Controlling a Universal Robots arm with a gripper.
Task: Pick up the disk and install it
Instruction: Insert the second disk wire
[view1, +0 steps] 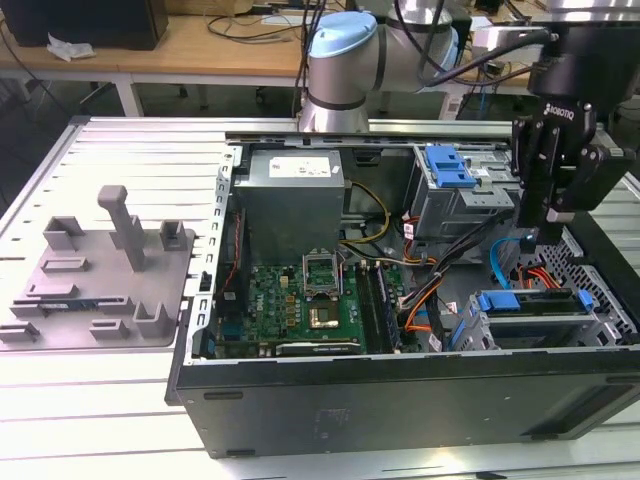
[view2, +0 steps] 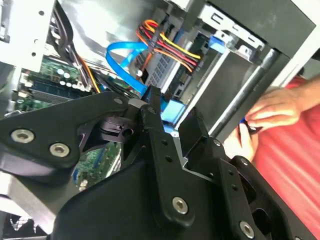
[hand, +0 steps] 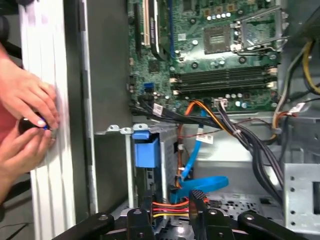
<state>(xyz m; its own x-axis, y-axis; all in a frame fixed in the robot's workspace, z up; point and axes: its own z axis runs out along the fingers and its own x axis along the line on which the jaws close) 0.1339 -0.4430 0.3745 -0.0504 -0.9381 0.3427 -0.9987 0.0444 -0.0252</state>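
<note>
Exterior view: fingers empty above case

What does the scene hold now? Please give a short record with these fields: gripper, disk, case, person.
gripper: black two-finger gripper, open, holding nothing, hovering above the drive cage
disk: flat silver-grey metal disk with blue plastic rail frame, seated in the metal cage at the exterior view's right
case: open black computer case, green motherboard exposed
person: two hands outside the case wall, holding a small dark object
</note>
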